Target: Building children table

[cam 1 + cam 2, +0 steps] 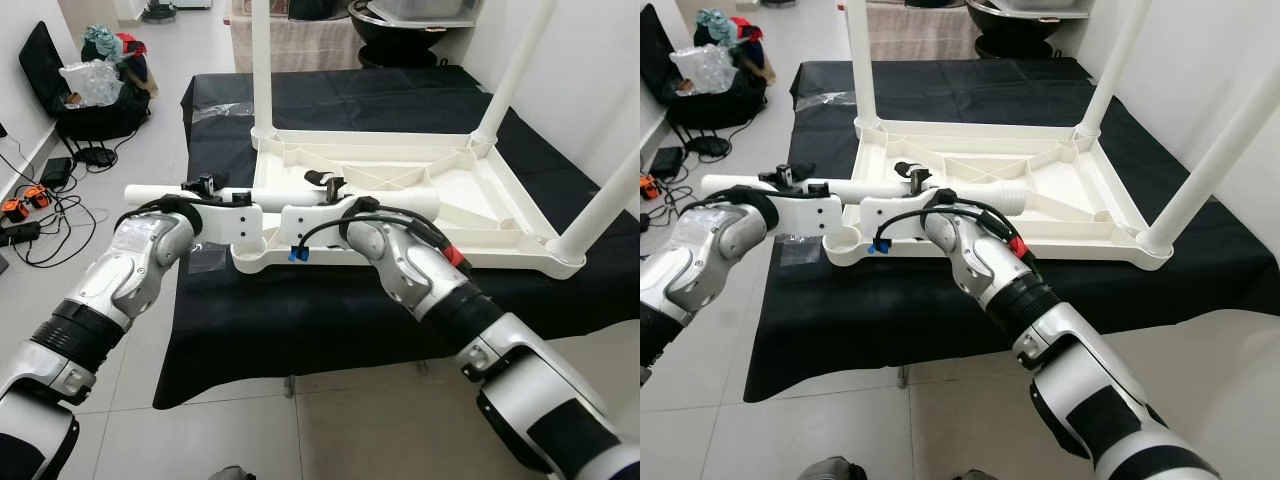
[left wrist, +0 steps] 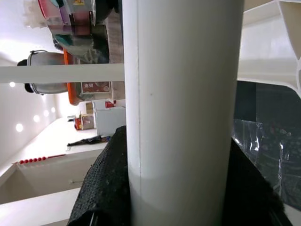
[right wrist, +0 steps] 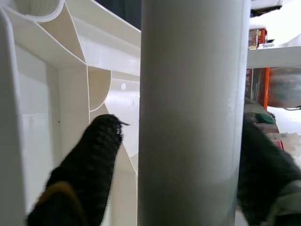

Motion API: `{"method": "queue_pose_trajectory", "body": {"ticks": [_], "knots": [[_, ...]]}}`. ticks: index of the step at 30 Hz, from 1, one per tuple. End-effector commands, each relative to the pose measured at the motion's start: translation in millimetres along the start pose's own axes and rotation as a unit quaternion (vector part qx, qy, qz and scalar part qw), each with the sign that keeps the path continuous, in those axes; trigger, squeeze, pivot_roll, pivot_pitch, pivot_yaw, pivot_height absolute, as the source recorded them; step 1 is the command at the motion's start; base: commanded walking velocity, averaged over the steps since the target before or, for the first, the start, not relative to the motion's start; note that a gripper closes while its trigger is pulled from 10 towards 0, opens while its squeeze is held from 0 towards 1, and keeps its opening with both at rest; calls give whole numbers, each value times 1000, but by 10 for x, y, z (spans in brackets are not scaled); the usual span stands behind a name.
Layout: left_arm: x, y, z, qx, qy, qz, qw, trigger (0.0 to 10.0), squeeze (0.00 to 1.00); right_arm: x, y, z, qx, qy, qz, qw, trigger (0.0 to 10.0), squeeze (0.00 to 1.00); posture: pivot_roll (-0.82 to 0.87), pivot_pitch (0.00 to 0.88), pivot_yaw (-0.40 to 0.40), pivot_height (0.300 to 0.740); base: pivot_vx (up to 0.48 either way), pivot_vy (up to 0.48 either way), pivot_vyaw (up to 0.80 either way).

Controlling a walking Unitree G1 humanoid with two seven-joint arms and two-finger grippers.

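The left gripper (image 2: 181, 197) has its black fingers (image 2: 101, 188) closed on either side of the loose white plastic table leg (image 1: 160, 192), and the right gripper (image 3: 188, 169) is open around the same tube further right. The leg lies level over the near edge of the upturned white plastic tabletop (image 1: 400, 185). Three legs already stand upright; the near-left socket (image 1: 250, 245) looks empty, so one fitting remains. The black-draped table (image 1: 330, 90) leaves clear floor to the left.
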State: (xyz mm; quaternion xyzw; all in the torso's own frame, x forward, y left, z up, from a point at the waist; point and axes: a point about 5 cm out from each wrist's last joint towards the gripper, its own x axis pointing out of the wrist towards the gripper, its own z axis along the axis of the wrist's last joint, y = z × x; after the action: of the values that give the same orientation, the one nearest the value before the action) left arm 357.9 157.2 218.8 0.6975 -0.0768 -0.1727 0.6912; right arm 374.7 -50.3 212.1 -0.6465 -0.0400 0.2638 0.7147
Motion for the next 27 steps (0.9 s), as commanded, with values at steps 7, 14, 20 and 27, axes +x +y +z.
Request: {"method": "queue_pose_trajectory", "body": {"ticks": [7,14,20,27], "knots": [[37,75,204,-14,-38,20,999,10000,0,47,-91,-40,17,13,-21,1000,0,0,37,24,-52,740,0,0,0],[44,90,206,-22,-32,28,999,10000,0,56,-113,-35,16,11,-29,999,0,0,38,25,-52,740,0,0,0],[46,180,220,-77,-29,58,995,10000,1000,72,-196,-48,27,7,-60,998,0,0,39,24,-53,740,0,0,0],[35,338,196,-51,-21,97,994,10000,1000,77,-175,-120,28,14,-61,998,0,0,41,22,-55,740,0,0,0]]}}
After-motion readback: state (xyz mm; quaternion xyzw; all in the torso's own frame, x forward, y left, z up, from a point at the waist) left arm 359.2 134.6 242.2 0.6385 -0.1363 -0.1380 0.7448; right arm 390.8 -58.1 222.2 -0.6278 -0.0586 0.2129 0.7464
